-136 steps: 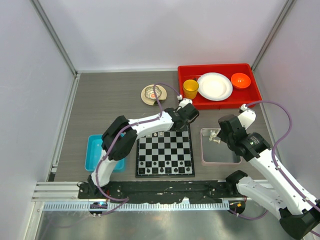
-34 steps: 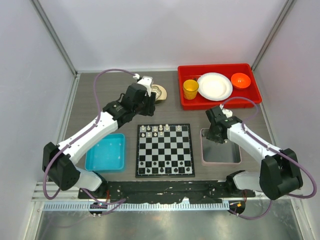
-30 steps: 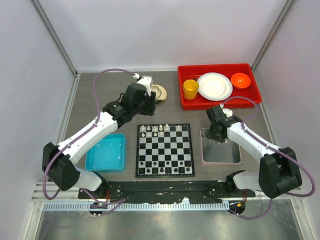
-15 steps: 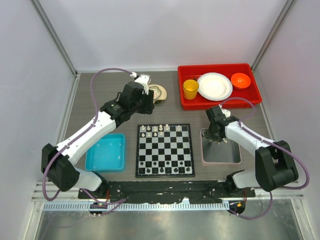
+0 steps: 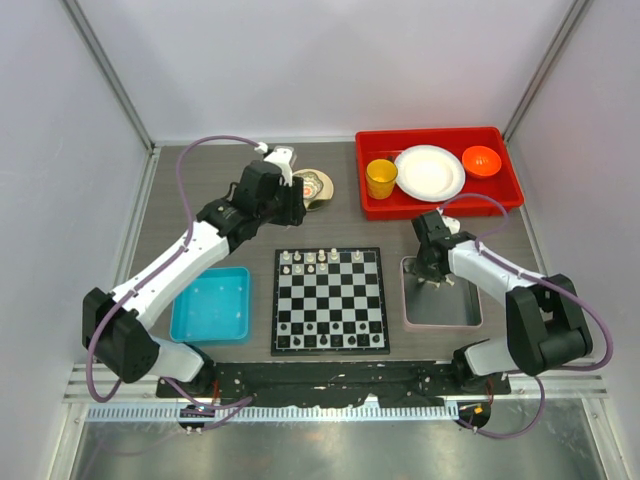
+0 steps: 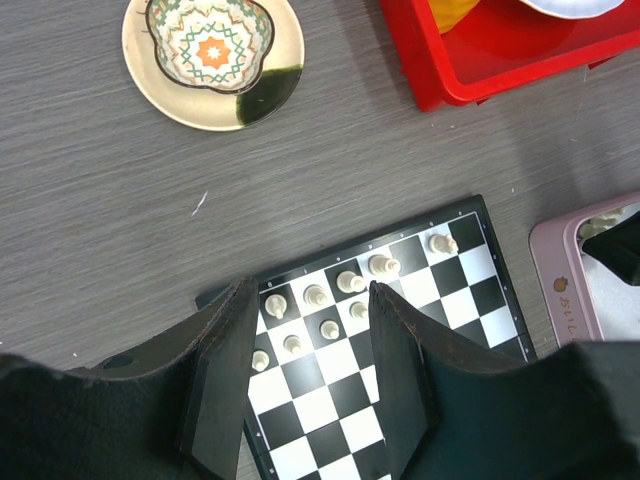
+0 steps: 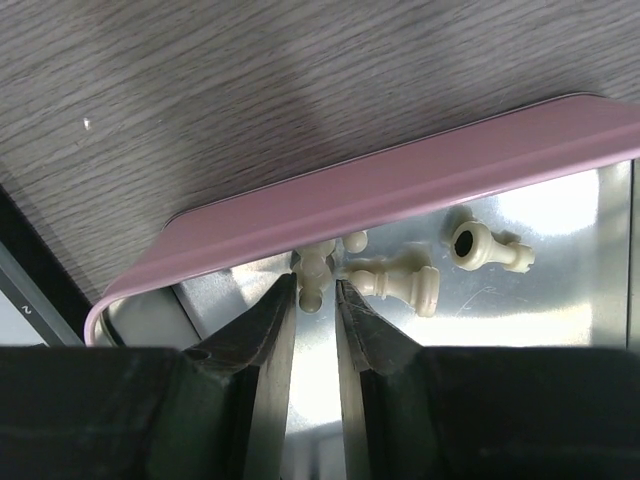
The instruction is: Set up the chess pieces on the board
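Far left, a blue bin is seen at nine o'clock of the board. At eleven o'clock of the board the left gripper is held well above the table, its fingers parted about halfway, nothing caught between them. A saucer with a patterned bowl is spotted right beside it, near twelve o'clock. On the board, cream chess pieces are stood upright in two short rows along the far edge, crowded toward the far-left corner. At three o'clock a pink-rimmed tray is laid just beside the board, and the right gripper is poised inside its far-left corner. Its fingers are set narrow on either side of a toppled piece; whether it is pinched cannot be told. Two more pieces are seen lying on the tray floor. At one o'clock a red tray is loaded with a yellow cup, a white plate and an orange bowl.
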You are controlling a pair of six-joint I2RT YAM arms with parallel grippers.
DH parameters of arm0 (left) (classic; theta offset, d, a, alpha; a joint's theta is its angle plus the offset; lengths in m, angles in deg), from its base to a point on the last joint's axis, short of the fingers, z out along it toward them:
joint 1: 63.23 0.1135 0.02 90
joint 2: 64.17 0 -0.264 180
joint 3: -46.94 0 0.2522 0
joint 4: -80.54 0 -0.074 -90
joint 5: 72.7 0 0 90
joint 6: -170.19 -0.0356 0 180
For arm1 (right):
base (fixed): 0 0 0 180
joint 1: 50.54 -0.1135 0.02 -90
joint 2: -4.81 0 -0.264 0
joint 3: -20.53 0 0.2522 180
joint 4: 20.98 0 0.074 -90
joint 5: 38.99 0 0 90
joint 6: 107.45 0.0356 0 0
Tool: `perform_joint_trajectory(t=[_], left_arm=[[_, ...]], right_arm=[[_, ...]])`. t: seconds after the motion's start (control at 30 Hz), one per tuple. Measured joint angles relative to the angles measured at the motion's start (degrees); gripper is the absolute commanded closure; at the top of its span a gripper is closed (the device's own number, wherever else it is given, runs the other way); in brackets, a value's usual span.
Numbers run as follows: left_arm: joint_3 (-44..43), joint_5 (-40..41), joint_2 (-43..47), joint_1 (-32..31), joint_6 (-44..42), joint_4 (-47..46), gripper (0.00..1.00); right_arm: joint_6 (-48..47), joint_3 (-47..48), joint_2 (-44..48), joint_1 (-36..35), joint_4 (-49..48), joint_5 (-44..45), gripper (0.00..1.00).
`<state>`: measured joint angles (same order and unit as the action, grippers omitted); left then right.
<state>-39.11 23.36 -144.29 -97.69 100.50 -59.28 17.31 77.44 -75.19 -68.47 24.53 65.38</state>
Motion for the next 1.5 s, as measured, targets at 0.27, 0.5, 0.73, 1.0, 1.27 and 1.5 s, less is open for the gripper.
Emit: perform_joint_trajectory(t=[0.27, 0.5, 0.73, 1.0, 1.27, 1.5], left_arm=[[0.0, -0.8, 0.0, 0.4, 0.3, 0.0, 0.48], [0.0, -1.3, 0.0, 0.7, 0.3, 0.0, 0.48], [0.0, -1.9, 0.0, 1.0, 0.5, 0.0, 0.48], [0.0, -3.6, 0.0, 2.6, 1.6, -0.1, 0.48], [0.6, -4.7, 0.1, 6.9, 3.8, -0.3, 0.48], [1.4, -4.9, 0.8, 13.0, 5.4, -0.8, 0.49]], right_arm=[[-1.0, 0.0, -0.4, 0.3, -0.8, 0.0, 0.81], [-1.9, 0.0, -0.7, 0.5, -1.4, -0.2, 0.99], [-4.4, 0.5, 1.5, 0.5, 0.7, -0.4, 0.99], [-6.4, 9.7, 12.0, 0.5, 5.4, -3.7, 0.99], [-5.1, 16.5, 11.2, -9.1, 6.9, -4.1, 0.99], [-2.1, 19.4, 2.2, -22.3, 5.3, -1.1, 0.99]])
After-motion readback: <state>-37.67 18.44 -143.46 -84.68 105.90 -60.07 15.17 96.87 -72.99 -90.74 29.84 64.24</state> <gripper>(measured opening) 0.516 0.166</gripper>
